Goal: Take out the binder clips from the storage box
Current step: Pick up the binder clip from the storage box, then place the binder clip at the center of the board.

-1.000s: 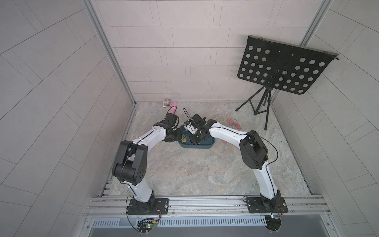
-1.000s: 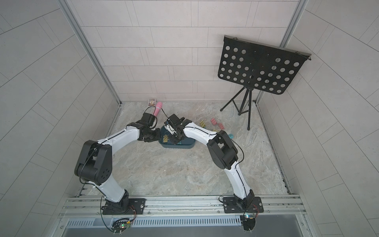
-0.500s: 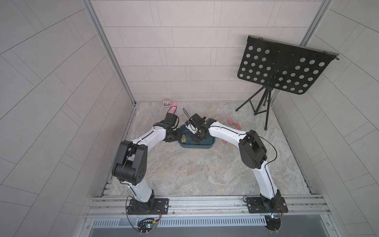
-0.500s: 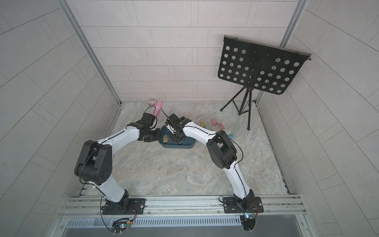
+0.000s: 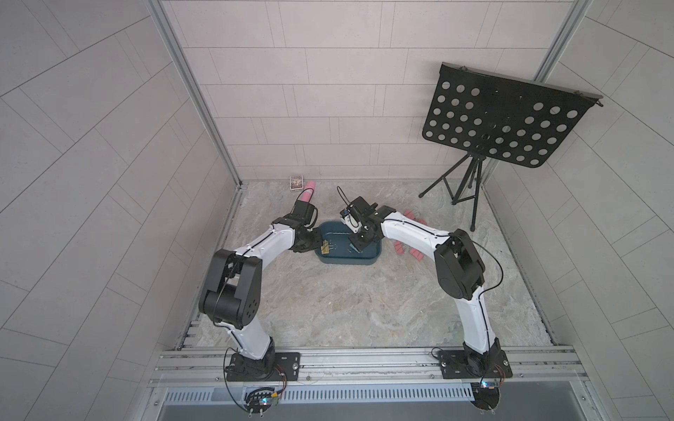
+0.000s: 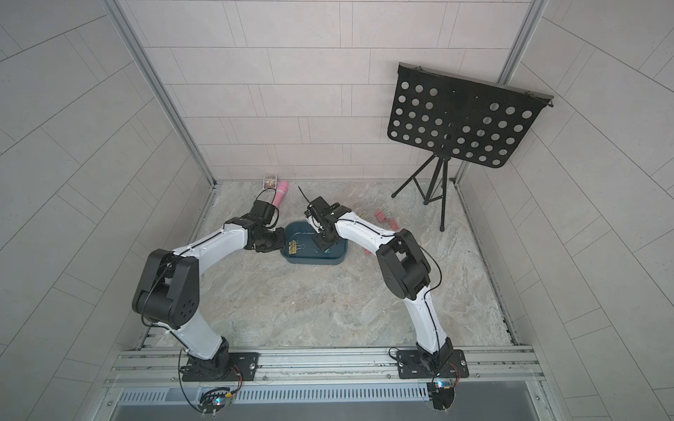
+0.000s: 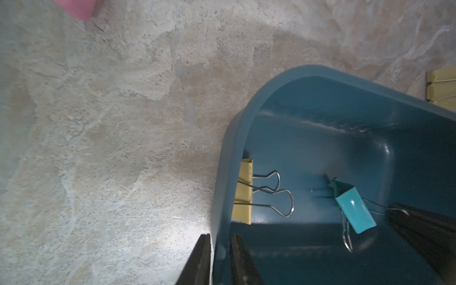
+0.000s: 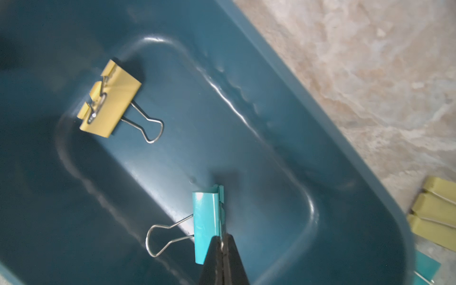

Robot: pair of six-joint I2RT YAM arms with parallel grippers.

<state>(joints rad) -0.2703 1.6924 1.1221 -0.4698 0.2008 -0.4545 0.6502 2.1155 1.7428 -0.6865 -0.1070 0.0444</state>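
The dark teal storage box (image 5: 364,259) (image 6: 330,261) sits mid-floor between both arms. My left gripper (image 7: 220,238) (image 5: 312,242) is shut on the box's left wall (image 7: 223,197), one finger inside and one outside. A yellow binder clip lies by that wall. My right gripper (image 8: 222,238) (image 5: 359,243) reaches into the box, shut on a wire handle of a teal binder clip (image 8: 206,222) (image 7: 355,209), whose body tilts up off the box floor.
Pink binder clips (image 5: 405,250) (image 6: 383,215) lie on the stone floor right of the box; yellow ones (image 8: 434,212) (image 7: 441,86) and a teal one (image 8: 427,266) lie just outside its wall. A pink stick (image 5: 308,191), card box (image 5: 296,182) and music stand (image 5: 507,124) stand at the back.
My right gripper has closed from partly open onto the teal clip's wire handle inside the box. The left arm and the box have not moved.
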